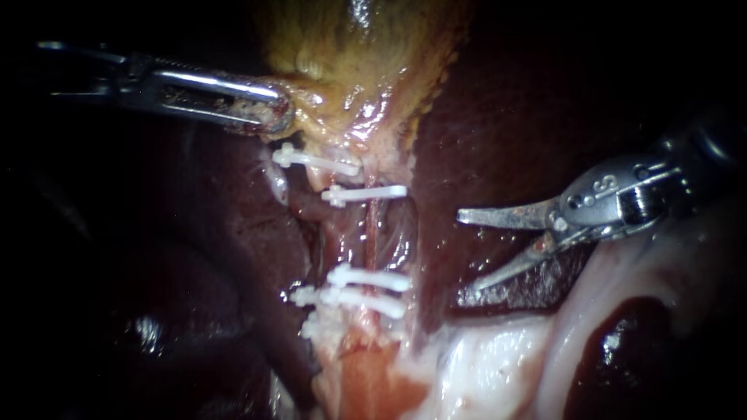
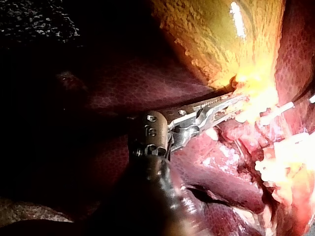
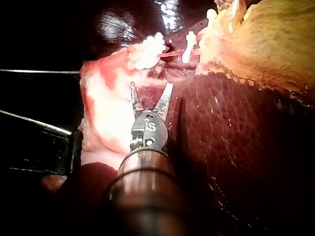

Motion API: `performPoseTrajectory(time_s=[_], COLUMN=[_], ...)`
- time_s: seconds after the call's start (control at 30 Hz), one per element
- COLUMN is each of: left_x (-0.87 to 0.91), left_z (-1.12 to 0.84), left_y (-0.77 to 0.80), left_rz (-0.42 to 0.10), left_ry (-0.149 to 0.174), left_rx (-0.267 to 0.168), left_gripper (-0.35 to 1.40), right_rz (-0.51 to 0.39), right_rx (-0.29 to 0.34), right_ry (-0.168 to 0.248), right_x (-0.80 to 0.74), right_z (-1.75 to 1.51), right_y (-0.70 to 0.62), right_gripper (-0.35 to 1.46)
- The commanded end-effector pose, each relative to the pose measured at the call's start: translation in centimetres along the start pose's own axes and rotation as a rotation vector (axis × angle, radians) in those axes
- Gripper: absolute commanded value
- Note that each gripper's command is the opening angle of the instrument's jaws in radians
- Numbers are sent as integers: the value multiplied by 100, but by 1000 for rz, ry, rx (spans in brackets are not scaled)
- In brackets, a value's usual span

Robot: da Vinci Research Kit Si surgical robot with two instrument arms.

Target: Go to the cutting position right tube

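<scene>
The dark liver [image 1: 506, 109] takes up most of what I can see, and the yellow gallbladder [image 1: 350, 54] sits above it, its lower edge clamped in the closed jaws of the left instrument [image 1: 274, 117]. The right instrument [image 1: 468, 250] hangs over the liver with its blades spread and empty, apart from the right tube [image 1: 373, 233], a thin red strand between the upper and lower white clips [image 1: 366, 193]

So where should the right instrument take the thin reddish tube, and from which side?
Likely the bare stretch of the thin reddish tube between the upper white clip and lower white clips, from the dark red liver side: it runs upright in the endoscope view, so the open right instrument can straddle it crosswise.
</scene>
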Motion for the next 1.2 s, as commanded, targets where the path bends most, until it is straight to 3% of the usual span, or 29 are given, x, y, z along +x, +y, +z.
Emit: performPoseTrajectory(time_s=[0.03,0.3,0.47,0.57,0.83,1.2], left_x=[1,24,39,38,35,35], left_z=[-3,-50,-72,-73,-68,-68], left_y=[1,19,30,33,33,33], left_rz=[-1,-18,-29,-29,-27,-27], left_ry=[-1,-1,15,19,20,20], left_rx=[-2,4,13,13,17,18], left_gripper=[-35,-35,-35,-35,-35,-35], right_rz=[0,3,6,4,221,285], right_rx=[0,-1,5,4,52,114], right_ry=[0,0,0,0,-4,-16], right_x=[0,3,9,13,37,40], right_z=[0,2,2,3,39,103], right_y=[0,1,2,4,19,32], right_gripper=[145,145,145,145,140,137])
